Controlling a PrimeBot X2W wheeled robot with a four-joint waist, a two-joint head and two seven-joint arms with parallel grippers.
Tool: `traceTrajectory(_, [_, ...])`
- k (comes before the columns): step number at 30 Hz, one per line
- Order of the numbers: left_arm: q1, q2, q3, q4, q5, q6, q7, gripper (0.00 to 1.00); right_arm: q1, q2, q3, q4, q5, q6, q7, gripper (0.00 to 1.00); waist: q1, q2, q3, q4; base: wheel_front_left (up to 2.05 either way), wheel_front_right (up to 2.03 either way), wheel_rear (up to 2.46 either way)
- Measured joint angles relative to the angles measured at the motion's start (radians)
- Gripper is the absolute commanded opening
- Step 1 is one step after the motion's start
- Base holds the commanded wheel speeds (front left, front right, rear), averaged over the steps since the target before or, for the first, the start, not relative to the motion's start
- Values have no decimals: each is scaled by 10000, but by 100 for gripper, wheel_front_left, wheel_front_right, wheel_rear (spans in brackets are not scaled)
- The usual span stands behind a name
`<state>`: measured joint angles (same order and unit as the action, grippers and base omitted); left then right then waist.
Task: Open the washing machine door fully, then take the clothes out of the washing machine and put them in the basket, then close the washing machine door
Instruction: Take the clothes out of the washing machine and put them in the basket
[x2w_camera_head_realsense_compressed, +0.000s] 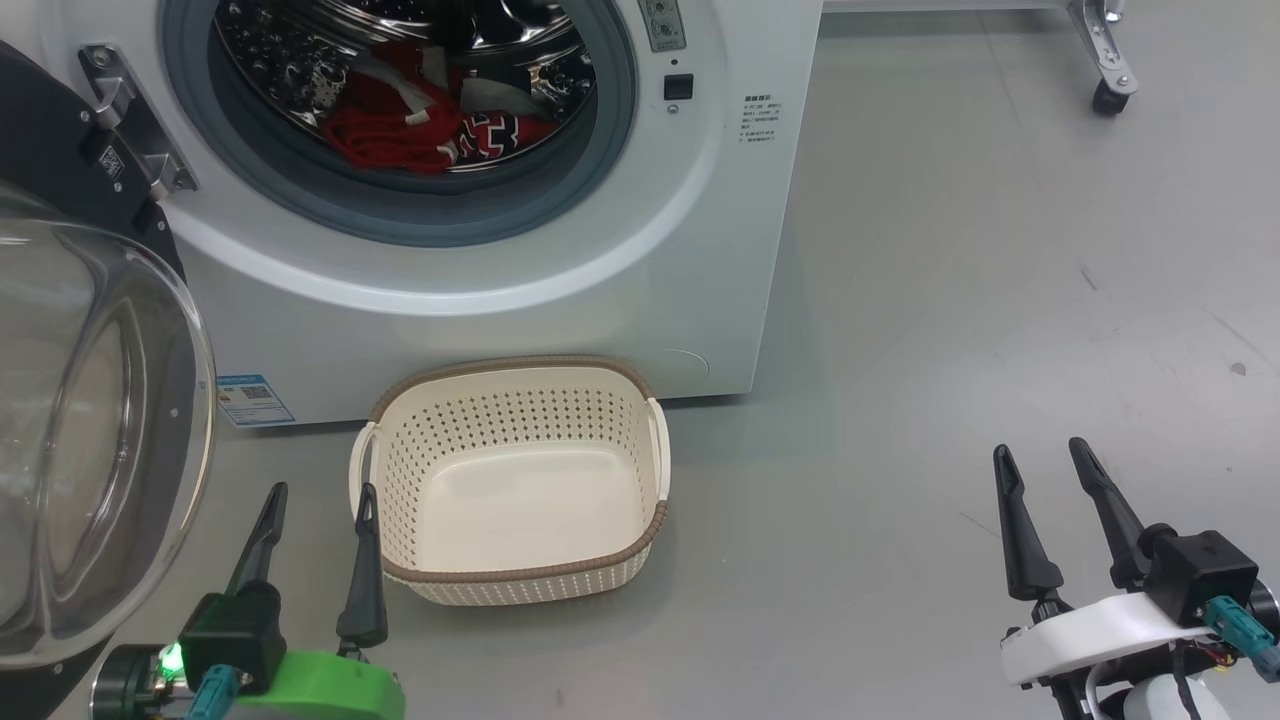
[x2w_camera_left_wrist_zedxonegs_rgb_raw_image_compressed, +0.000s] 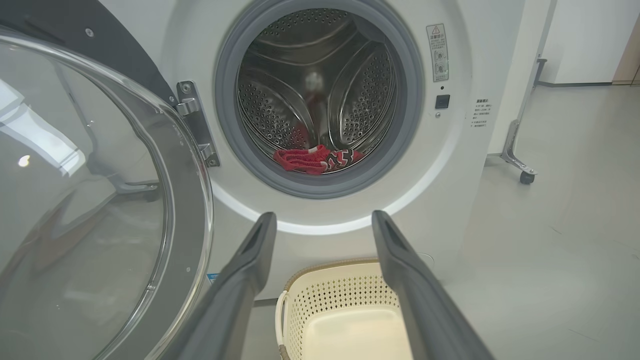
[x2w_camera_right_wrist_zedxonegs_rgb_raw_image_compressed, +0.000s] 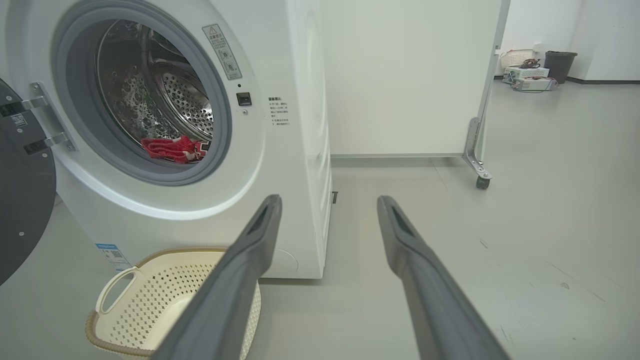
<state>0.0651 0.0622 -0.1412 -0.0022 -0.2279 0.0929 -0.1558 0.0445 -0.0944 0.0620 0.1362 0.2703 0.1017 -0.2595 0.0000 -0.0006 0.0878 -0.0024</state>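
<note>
Currently left hand (x2w_camera_head_realsense_compressed: 322, 490) spread wide, empty, near basket (x2w_camera_head_realsense_compressed: 520, 410); right hand (x2w_camera_head_realsense_compressed: 1039, 447) likewise wide, empty.

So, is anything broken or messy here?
Nothing stands out. The washing machine door hangs open, the red clothes lie bunched in the drum, and the basket stands upright and empty on the floor.
</note>
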Motion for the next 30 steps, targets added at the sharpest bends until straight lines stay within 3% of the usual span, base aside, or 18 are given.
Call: traceTrajectory(30, [10,0,-29,-115,192,10,96,100,34,82,-75,-36,4,12,0,100,0,0,178,-45,87,-87,0])
